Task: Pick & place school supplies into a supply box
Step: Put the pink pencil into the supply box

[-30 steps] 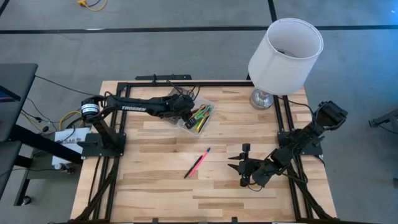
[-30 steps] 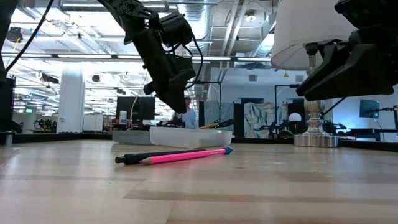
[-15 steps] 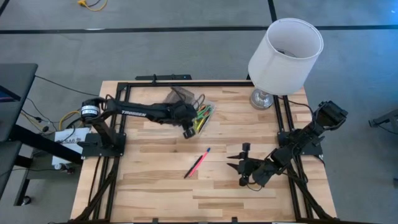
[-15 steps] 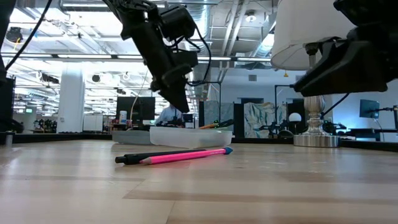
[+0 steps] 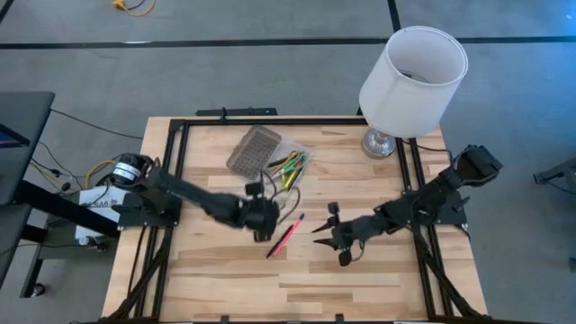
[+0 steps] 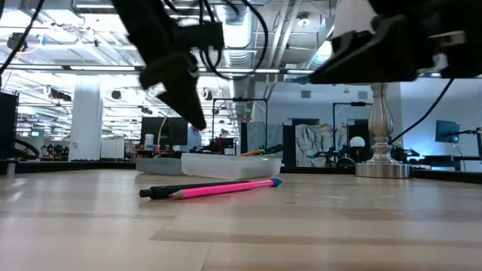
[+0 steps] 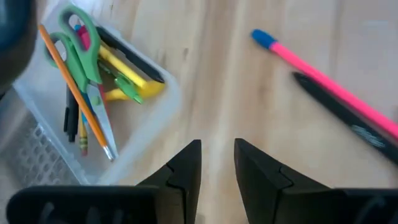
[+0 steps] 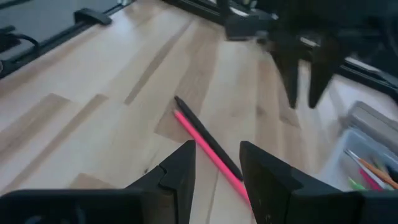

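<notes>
From above: a wooden table with a clear plastic box full of pens, grey grid lid flipped open beside it. Pink pen with a blue tip and a dark pen lying close together on the wood, between both arms. Left gripper just beside the pens, right gripper near, on the other side. White lampshade at the far corner.

From low down: pink pen flat on the table, in front of the box.

From the left wrist: fingers a little apart, holding nothing. Green-handled scissors and yellow pencil in the box.

From the right wrist: fingers spread, empty, over the pink pen.
</notes>
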### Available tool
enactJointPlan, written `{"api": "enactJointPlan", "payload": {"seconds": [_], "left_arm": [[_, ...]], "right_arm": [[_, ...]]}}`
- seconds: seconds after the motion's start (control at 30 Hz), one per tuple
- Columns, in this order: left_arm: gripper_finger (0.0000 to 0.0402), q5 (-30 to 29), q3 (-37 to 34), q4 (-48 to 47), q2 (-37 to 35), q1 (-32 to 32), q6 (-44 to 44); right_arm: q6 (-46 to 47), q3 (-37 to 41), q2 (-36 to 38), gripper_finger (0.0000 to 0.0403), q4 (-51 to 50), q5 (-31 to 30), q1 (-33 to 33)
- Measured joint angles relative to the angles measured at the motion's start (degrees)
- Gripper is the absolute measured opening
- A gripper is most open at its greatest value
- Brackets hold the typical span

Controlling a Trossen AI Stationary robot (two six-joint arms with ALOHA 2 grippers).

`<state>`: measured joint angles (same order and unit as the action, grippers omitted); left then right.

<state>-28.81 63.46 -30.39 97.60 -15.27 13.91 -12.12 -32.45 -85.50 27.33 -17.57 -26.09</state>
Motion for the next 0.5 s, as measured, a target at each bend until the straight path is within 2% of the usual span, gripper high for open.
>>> {"api": "enactJointPlan", "payload": {"seconds": [0.1,0.23,0.33,0.5], "left_arm": [[0.009,-5.32,0.0,-1.68,0.0,-5.87,4.73],[0.009,-13.12,0.0,-5.71,0.0,-12.91,12.18],[0.009,-17.85,0.0,-9.65,0.0,-17.16,19.09],[0.009,-21.44,0.0,-15.71,0.0,-22.28,30.57]], "right_arm": [[-3.4,-1.56,-1.61,0.012,-0.23,6.2,3.14],[-8.46,-5.04,-5.86,0.012,-0.76,10.83,6.22],[-10.69,-9.56,-9.95,0.012,-7.41,12.44,8.49],[-12.27,-17.9,-15.13,0.012,-20.11,13.19,11.49]]}}
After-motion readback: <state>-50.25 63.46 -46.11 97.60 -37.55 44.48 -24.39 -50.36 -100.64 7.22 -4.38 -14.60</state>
